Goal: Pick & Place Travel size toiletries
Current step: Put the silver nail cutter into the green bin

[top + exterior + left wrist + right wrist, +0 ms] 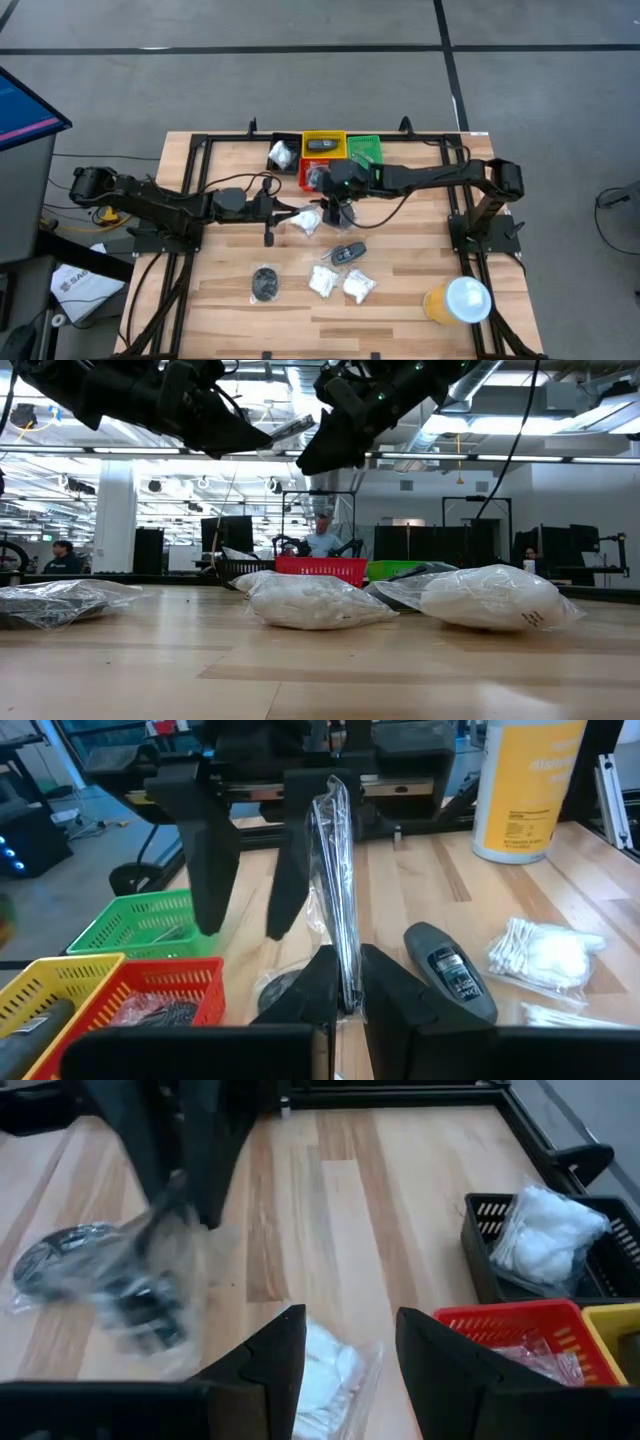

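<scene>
My left gripper (pixel 345 992) hangs above the table's middle, shut on a clear plastic packet (pixel 340 870) that looks blurred, with dark contents, in the right wrist view (pixel 150 1295). My right gripper (pixel 350 1348) is open facing it, just in front of the red bin (pixel 312 176), with the packet to one side of its fingers (pixel 210 860). A white packet (pixel 325 1368) lies flat on the table under the right gripper. Nearer the front lie a black oblong piece (pixel 347 252), two white packets (pixel 340 285) and a dark disc in a bag (pixel 265 283). My left gripper pinches one edge of the clear packet (pixel 343 975) between its two fingers. It comes in nearly level from the table's left. The packet sticks out past the fingertips edge-on toward the right gripper (pixel 290 428) and is lifted clear of the table.
Along the far edge stand a black bin (pixel 283 152) with a white packet in it, a yellow bin (pixel 323 145) with a dark item, a green bin (pixel 365 148) and the red bin. An orange cup with a white lid (pixel 458 300) stands at the near right.
</scene>
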`<state>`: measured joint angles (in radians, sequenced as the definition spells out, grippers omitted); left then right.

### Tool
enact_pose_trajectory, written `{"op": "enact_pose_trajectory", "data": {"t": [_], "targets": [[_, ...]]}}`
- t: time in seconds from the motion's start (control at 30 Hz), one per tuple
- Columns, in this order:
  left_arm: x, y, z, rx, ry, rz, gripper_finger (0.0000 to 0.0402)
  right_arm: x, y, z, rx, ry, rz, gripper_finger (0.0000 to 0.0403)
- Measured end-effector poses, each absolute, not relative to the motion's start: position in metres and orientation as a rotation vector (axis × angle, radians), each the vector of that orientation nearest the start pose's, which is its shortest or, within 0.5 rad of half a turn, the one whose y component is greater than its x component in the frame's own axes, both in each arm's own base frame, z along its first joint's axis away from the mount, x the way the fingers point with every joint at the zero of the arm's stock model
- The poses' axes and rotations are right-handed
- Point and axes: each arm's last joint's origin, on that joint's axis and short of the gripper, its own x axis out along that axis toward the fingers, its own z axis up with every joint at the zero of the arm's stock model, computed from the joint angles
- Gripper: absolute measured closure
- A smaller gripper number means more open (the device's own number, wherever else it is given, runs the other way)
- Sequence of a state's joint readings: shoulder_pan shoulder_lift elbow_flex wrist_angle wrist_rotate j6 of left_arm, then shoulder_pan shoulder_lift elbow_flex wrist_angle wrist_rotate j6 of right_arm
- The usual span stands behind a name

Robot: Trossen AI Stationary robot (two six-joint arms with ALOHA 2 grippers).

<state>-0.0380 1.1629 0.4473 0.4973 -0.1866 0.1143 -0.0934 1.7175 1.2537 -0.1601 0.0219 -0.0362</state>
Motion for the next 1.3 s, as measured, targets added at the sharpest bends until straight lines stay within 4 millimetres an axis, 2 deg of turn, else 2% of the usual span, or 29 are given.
{"op": "enact_pose_trajectory", "data": {"t": [0.27, 0.73, 1.3], "targets": [[0.234, -0.003, 0.21, 0.138, 0.223, 0.136, 0.0383, 0.379, -0.024, 0.26, -0.039, 0.607, -0.065, 0.0256], [0.234, -0.003, 0.209, 0.138, 0.227, 0.136, 0.0383, 0.38, -0.003, 0.258, -0.076, 0.617, -0.004, 0.0256], [0.234, -0.003, 0.209, 0.138, 0.226, 0.136, 0.0383, 0.382, -0.001, 0.264, -0.084, 0.558, 0.001, 0.0256]]}}
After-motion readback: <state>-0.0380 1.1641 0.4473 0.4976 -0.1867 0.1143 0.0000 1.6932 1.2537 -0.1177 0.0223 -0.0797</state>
